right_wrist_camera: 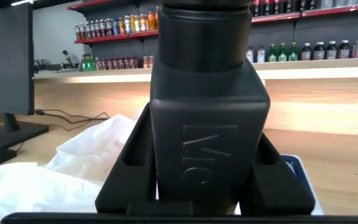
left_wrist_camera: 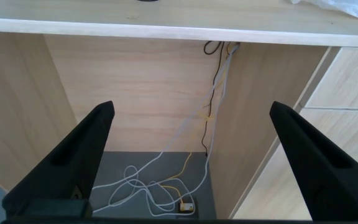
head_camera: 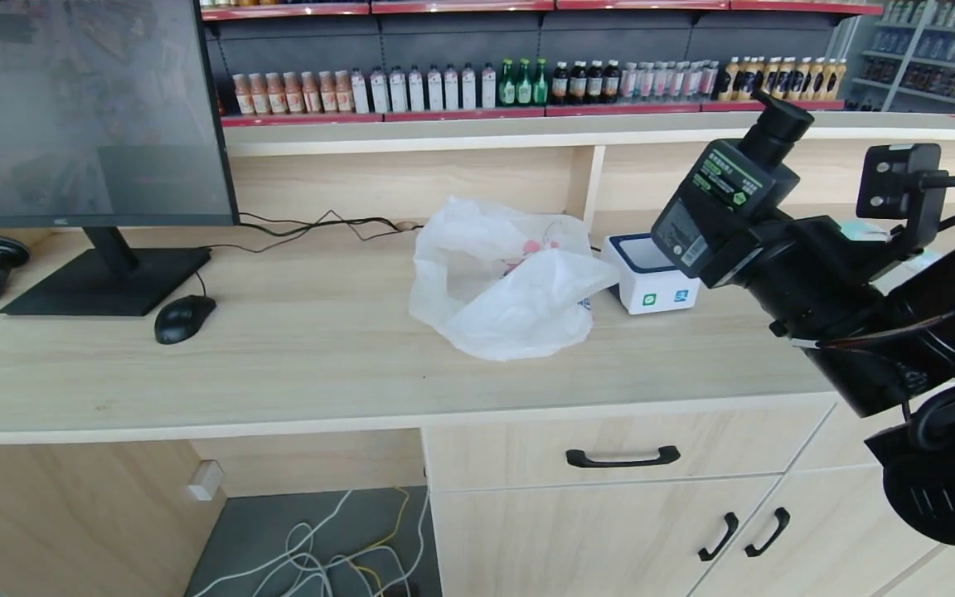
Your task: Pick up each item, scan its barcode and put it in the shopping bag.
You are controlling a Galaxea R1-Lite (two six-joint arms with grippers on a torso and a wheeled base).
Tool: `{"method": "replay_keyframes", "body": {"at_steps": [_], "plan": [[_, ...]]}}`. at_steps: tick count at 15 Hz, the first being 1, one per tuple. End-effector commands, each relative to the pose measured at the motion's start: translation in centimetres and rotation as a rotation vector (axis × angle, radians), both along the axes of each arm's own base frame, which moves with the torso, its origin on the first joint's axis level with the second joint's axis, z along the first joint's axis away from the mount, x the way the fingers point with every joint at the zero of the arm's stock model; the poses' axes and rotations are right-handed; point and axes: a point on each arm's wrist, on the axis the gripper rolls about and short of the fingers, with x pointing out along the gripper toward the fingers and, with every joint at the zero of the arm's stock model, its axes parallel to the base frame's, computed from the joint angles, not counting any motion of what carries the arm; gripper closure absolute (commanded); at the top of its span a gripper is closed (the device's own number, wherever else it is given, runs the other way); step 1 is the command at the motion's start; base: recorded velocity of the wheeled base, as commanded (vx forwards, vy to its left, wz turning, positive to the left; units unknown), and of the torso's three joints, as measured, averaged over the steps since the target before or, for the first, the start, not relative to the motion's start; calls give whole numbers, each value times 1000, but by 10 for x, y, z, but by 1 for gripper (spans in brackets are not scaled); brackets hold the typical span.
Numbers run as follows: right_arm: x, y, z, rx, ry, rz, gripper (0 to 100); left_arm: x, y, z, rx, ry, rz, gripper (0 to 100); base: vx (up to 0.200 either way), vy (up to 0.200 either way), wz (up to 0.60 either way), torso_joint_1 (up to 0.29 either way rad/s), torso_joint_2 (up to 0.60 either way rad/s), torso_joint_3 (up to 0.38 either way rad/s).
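I'm seeing right tool [head_camera: 763, 249] clamping black bottle [head_camera: 726, 195], bottle tilting, cap pointing to 1 o'clock. Bottle is hanging at 2 o'clock of white scanner box [head_camera: 652, 278], not touching it. Shopping bag [head_camera: 502, 290] is lying at scanner box's 9 o'clock, touching it. Left tool [left_wrist_camera: 191, 109] is gaping wide, gripping nothing, below worktop [head_camera: 278, 365] edge. I'm counting one bottle, one bag, one scanner box. Pale wood worktop is carrying monitor [head_camera: 79, 108] and mouse [head_camera: 183, 319]. Drink shelves [head_camera: 527, 83] are running behind.

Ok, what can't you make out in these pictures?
Shopping bag contents: head view, crumpled plastic veils them.
Scanner window: right wrist view, the black bottle covers it.
Its barcode: head view, too small to read.
Monitor top: head view, cut by the edge.
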Motion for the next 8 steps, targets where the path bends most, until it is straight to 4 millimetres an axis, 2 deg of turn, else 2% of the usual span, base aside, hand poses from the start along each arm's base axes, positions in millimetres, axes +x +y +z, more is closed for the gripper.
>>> {"method": "replay_keyframes", "body": {"at_steps": [1, 5, 6, 7, 8], "plan": [[-1, 1, 1, -1, -4, 8, 100, 0, 0, 0, 0, -1, -1, 0, 0, 0, 600, -2, 7, -2], [-5, -1, 10, 10, -34, 5, 100, 0, 0, 0, 0, -1, -1, 0, 0, 0, 600, 5, 5, -1], [-17, 0, 12, -51, -66, 17, 100, 0, 0, 0, -1, -1, -1, 0, 0, 0, 0, 0, 0, 0], [-27, 9, 12, -57, -71, 96, 100, 0, 0, 0, 0, -1, -1, 0, 0, 0, 0, 0, 0, 0], [-27, 13, 17, -15, -64, 129, 100, 0, 0, 0, 0, -1, -1, 0, 0, 0, 0, 0, 0, 0]]}}
